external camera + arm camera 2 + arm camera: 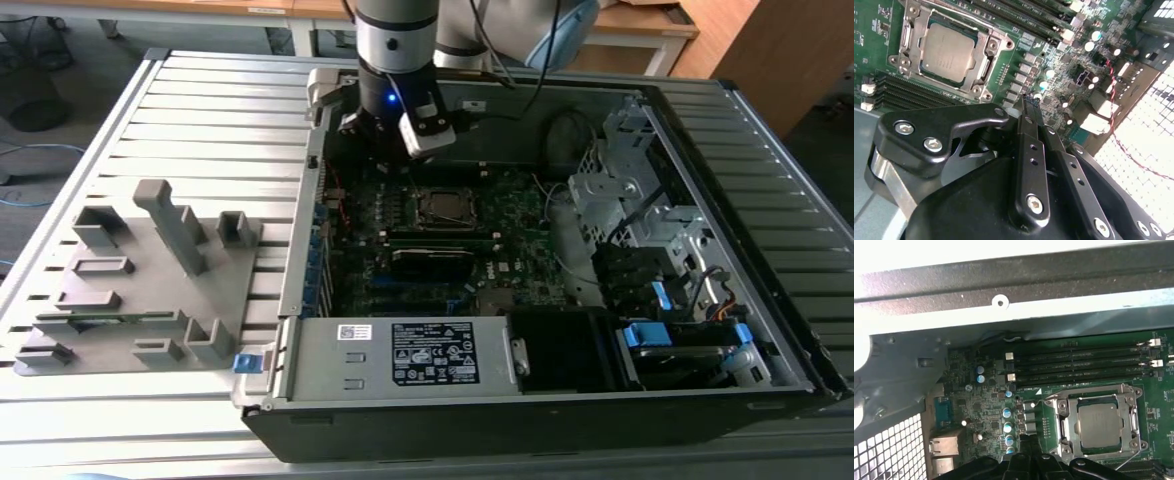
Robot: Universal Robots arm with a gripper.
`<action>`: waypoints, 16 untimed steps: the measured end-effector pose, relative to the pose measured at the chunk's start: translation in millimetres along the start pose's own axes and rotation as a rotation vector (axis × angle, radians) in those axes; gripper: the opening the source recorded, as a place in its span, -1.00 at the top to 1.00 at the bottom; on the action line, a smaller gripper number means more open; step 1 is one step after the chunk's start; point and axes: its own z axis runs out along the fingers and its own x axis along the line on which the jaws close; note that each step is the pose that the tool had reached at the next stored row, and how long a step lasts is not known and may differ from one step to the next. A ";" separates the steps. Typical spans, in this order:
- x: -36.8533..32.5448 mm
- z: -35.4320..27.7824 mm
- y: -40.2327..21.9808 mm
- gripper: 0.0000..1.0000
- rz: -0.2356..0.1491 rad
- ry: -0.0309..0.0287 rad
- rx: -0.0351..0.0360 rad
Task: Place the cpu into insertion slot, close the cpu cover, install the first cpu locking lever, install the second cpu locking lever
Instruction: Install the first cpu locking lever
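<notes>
The cpu (948,46) (1098,426), a flat square chip with a dull silver top, lies in the insertion slot (441,208) on the green motherboard. The cpu cover (989,50) (1070,426), a thin silver frame, lies flat around the chip. A thin wire lever (1128,463) runs along one side of the socket. My gripper (1029,100) (1026,440) hovers above the board beside the socket, off the chip. Its black fingers (1026,150) are pressed together with nothing between them.
Long black memory slots (1079,362) run next to the socket. The open computer case (287,280) rests on a slatted metal table, with a labelled power supply box (400,355) at its near end and drive cages (627,190) toward the exterior view's right. A grey fixture block (147,280) stands toward its left.
</notes>
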 end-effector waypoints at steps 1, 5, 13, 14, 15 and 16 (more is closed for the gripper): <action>0.1 0.0 0.0 0.79 0.000 -0.0012 -0.0072; 0.8 0.0 -0.1 0.79 0.000 -0.0059 -0.0380; 2.1 -0.1 -0.2 0.79 0.000 -0.0078 -0.0524; 2.1 -0.1 -0.2 0.79 0.000 -0.0078 -0.0524; 2.1 0.0 -0.2 0.79 0.000 -0.0078 -0.0525; 2.1 0.0 -0.2 0.79 0.000 -0.0078 -0.0525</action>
